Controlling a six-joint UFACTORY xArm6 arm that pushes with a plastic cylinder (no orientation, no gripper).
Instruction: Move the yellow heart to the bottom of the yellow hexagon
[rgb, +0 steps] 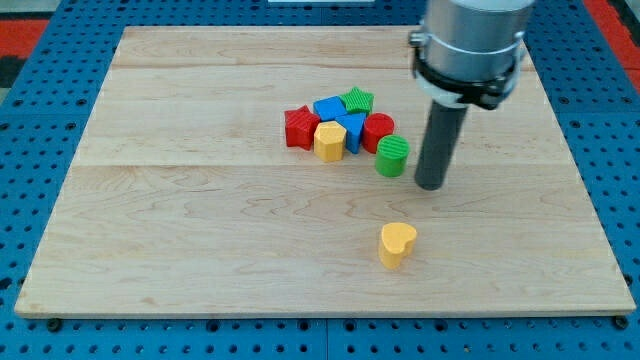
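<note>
The yellow heart (397, 244) lies alone on the wooden board, toward the view's bottom, right of centre. The yellow hexagon (329, 141) sits in a cluster near the board's middle top. My tip (430, 185) is the lower end of the dark rod; it rests on the board just right of the green cylinder (392, 156) and above and to the right of the yellow heart, apart from both.
The cluster around the yellow hexagon holds a red star-like block (300, 128), a blue block (329, 108), a second blue block (353, 129), a green star (358, 99) and a red cylinder (377, 129). The wooden board (200, 230) lies on a blue pegboard.
</note>
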